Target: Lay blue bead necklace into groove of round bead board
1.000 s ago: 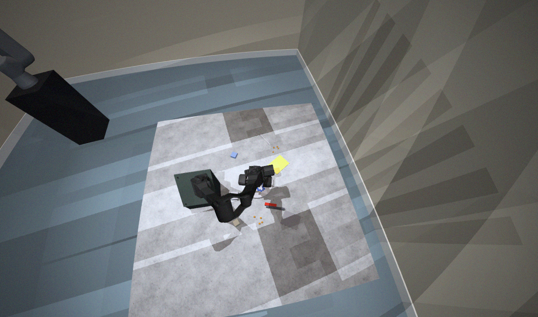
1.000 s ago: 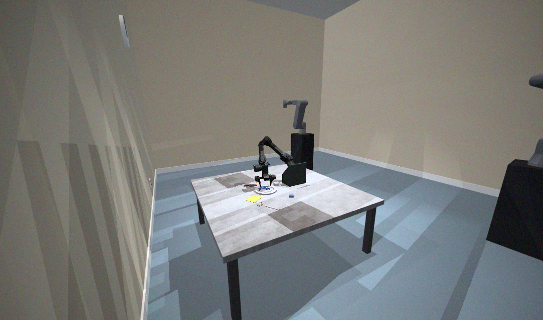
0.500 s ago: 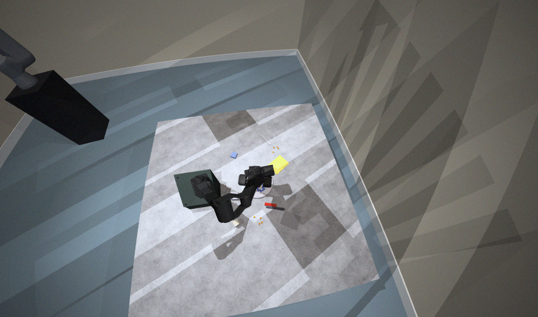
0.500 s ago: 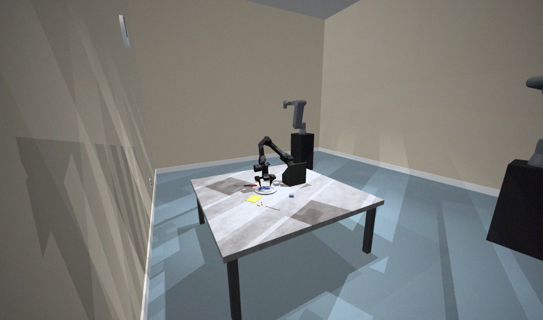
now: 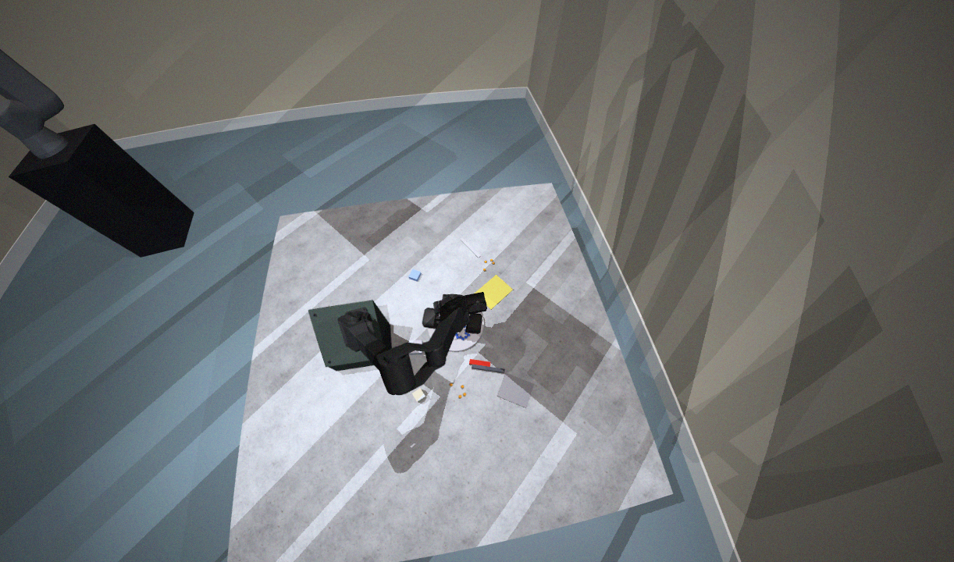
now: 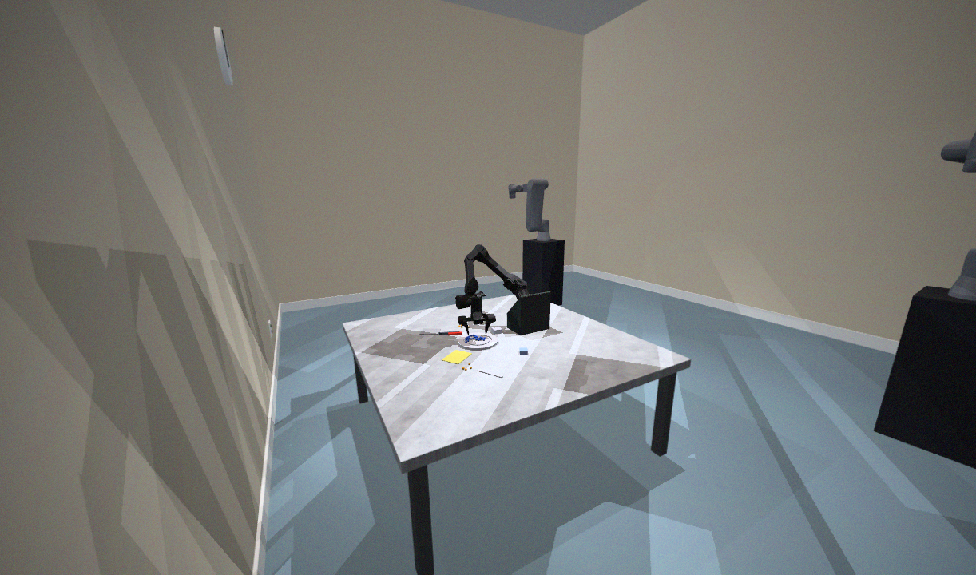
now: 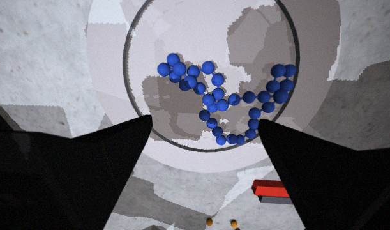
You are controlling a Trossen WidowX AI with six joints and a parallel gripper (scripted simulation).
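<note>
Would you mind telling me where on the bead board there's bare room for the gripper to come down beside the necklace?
The board's far half, above the necklace, is bare inside the groove. Its outer rim is bare too. The near and right parts are crowded: beads bunch against the groove there, between the open gripper's fingers.

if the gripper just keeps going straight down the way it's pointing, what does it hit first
Probably the blue bead necklace, bunched inside the groove of the round bead board. The open gripper points down at its near loop; depth is unclear, so a fingertip may meet the board first.
</note>
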